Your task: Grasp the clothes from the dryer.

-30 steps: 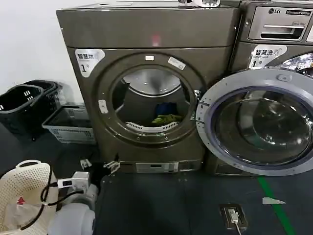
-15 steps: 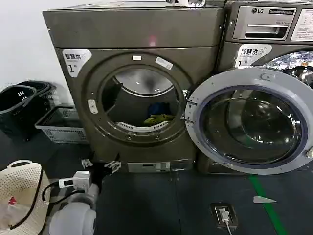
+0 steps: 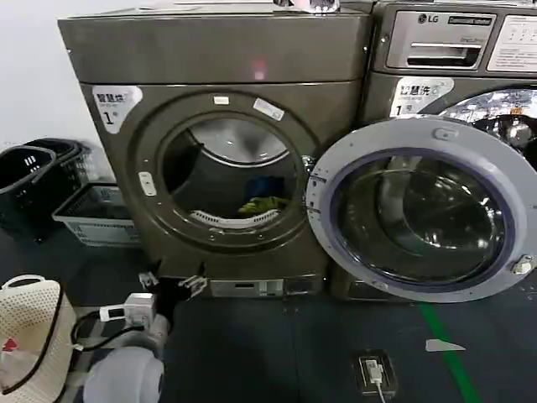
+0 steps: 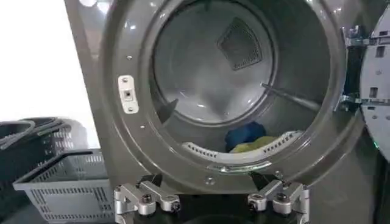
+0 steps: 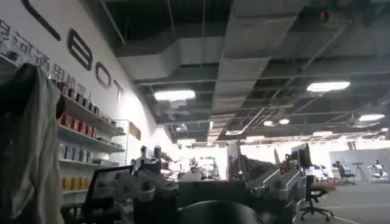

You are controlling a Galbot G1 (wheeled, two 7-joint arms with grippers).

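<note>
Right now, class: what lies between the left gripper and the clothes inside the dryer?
In the left wrist view, only the dryer's lower porthole rim and perforated drum lip separate the open left gripper from the clothes.

Place: a laundry corner inside a robot lab or workshop hall.
Machines: bronze-grey dryer point(image 3: 218, 159), door open; LG machine point(image 3: 453, 50) just beside it.
Left of the dryer: grey laundry basket point(image 3: 96, 217) on a dark floor.
Hall: exposed ceiling ducts point(image 5: 244, 42), stocked wall shelves point(image 5: 82, 128), an office chair point(image 5: 314, 195).
</note>
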